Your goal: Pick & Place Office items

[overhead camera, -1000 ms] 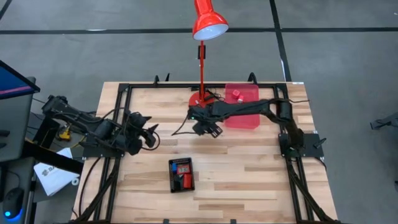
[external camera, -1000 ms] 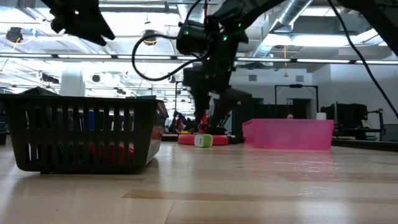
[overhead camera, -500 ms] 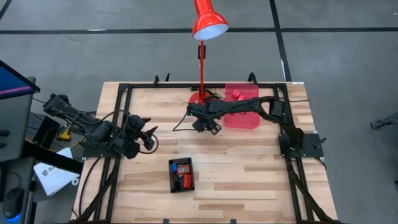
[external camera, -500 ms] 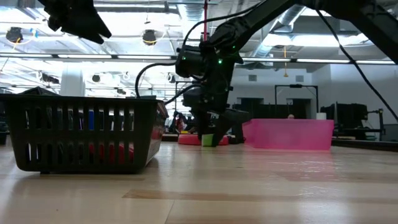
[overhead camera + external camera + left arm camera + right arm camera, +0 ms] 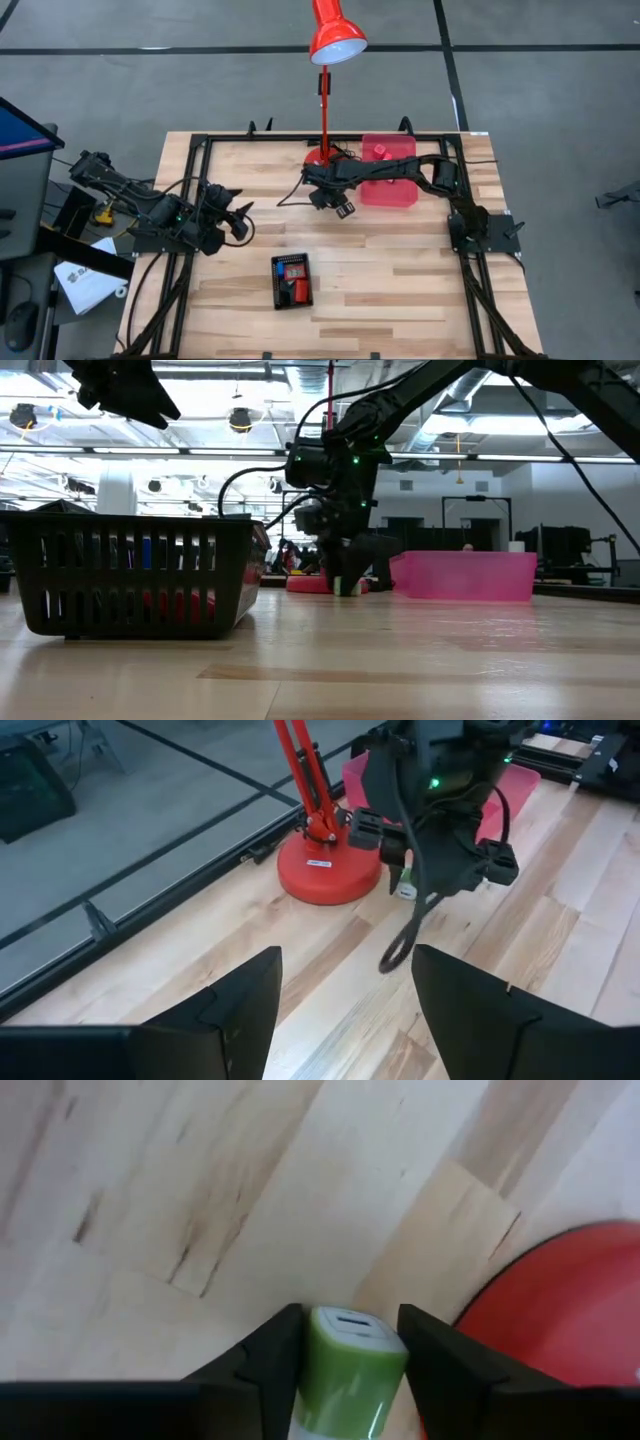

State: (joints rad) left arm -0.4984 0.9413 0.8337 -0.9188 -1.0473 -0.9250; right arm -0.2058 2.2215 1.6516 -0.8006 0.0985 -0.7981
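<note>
I have the right gripper down at the table, its fingers pressed against both sides of the green-and-white piece, just beside the red lamp base; the left gripper hangs open over the table's left side

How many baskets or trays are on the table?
2. The black basket sits near the table's front edge, holding small items. The pink tray sits at the back, beside the red lamp, with a small pink block inside.
</note>
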